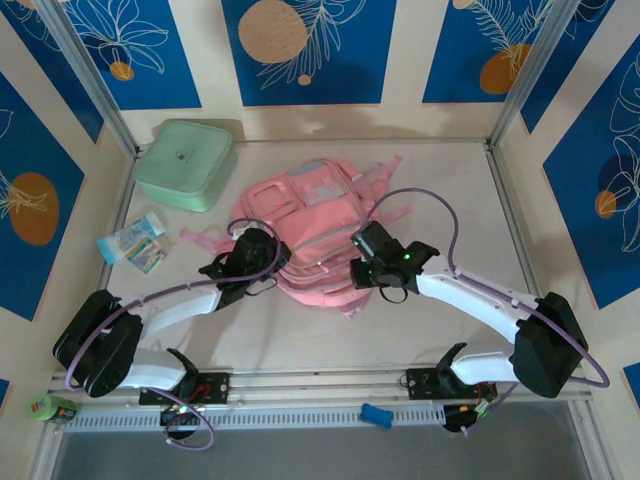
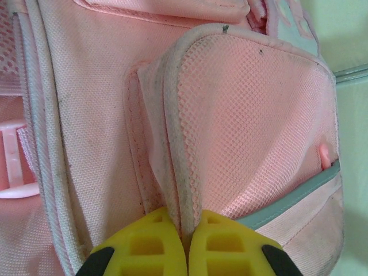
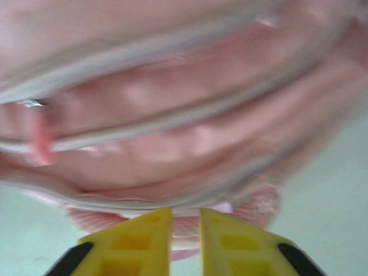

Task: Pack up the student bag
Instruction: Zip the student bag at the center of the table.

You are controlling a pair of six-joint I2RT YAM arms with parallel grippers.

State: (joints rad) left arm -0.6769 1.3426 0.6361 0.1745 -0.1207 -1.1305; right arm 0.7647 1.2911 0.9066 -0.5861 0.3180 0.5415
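Near the middle of the table (image 1: 455,200), a little toward the far wall, lies the student bag (image 1: 310,215), flat on its back with its front pockets facing up and its pink straps (image 1: 205,238) trailing out to the left and toward the far edge. Both my arms reach in over its near end from either side.

My left gripper (image 2: 185,233) is clamped on the bag. The two yellow fingertips (image 2: 149,244) press together on the pale piped rim of a mesh pocket (image 2: 253,121), pinching that edge into an upright fold. A grey strip (image 2: 287,201) runs slantwise below the mesh, and a pink plastic buckle (image 2: 11,172) shows at the left edge of that wrist view.

My right gripper (image 3: 186,230) sits at the bag's near right corner, its fingers slightly apart with a narrow gap between them. The wrist view is blurred, showing pink folds crossed by grey piping close ahead, and I cannot make out anything caught in the gap.

Right beside the bag, a mint-green lidded box (image 1: 185,162) stands in the far left corner. Some small packets (image 1: 135,242) lie near the left wall, just beyond the strap ends. A small blue object (image 1: 377,415) rests on the near rail between my two bases.
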